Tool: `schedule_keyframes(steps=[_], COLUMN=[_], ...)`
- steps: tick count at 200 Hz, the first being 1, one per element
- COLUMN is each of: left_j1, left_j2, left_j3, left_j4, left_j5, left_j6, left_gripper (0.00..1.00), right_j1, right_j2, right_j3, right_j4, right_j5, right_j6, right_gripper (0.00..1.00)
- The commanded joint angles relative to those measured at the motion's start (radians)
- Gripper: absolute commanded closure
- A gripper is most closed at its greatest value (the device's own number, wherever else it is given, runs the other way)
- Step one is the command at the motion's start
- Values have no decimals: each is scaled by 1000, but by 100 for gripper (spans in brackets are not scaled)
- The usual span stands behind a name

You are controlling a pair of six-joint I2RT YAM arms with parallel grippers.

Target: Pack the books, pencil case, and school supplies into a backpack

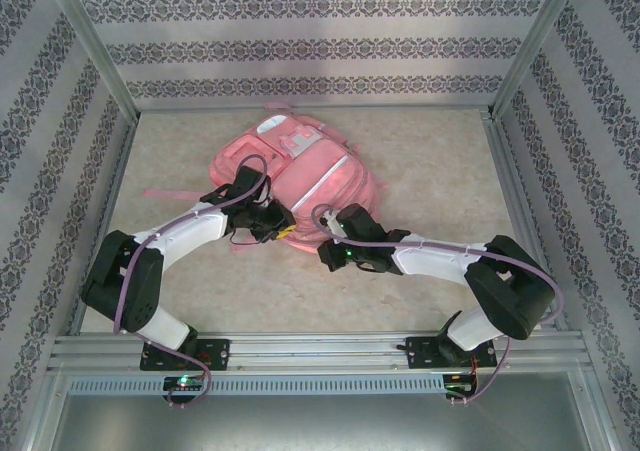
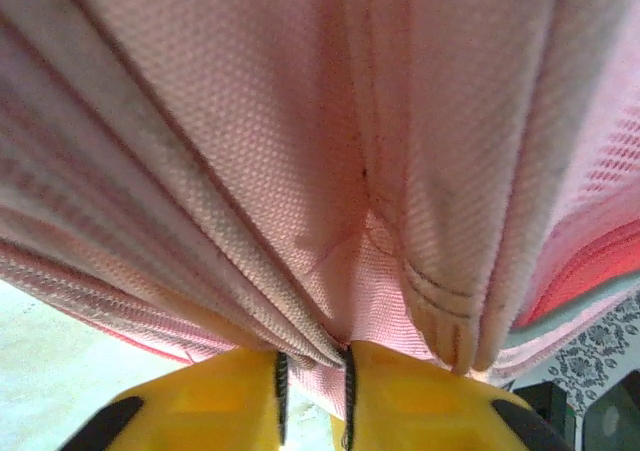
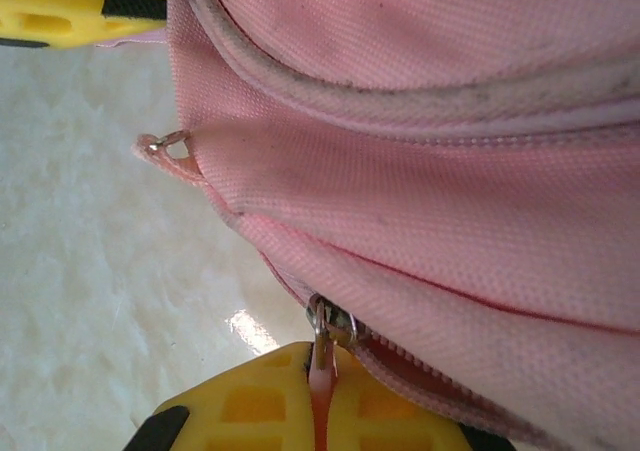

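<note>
as the backpack (image 1: 300, 171) lies on the table (image 1: 430, 171), it sits toward 12 o'clock from the table's middle, front pockets facing up. a pink strap (image 1: 165, 191) trails off its 9 o'clock side. the left gripper (image 1: 280, 226) meets the 7 o'clock edge; in the left wrist view its yellow fingers (image 2: 200, 401) are pressed together on a fold of the pink fabric. the right gripper (image 1: 328, 251) sits at the 5 o'clock edge, fingers (image 3: 270, 406) nearly closed, with a zipper pull (image 3: 325, 326) between them.
</note>
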Motion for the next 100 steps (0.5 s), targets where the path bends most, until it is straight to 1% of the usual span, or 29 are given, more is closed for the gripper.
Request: schedule_keyframes(steps=[1,71,100], left_j1=[0,43,88], left_j2=[3,-32,-62], left_j3=[34,-6,-17], left_j4=[-38,-87,-116], left_j5=[-102,-132,-139], left_j6=[49,77,98], left_gripper=[83,84,84], right_j1=[-15,-59,-45], right_j2=[-31,-73,-63], right_j3=[-18,-40,-13], right_j4=[-26,-96,-117], right_j5=[54,92,48], right_j6=[-9,-51,-100], right_gripper=[100,100,100])
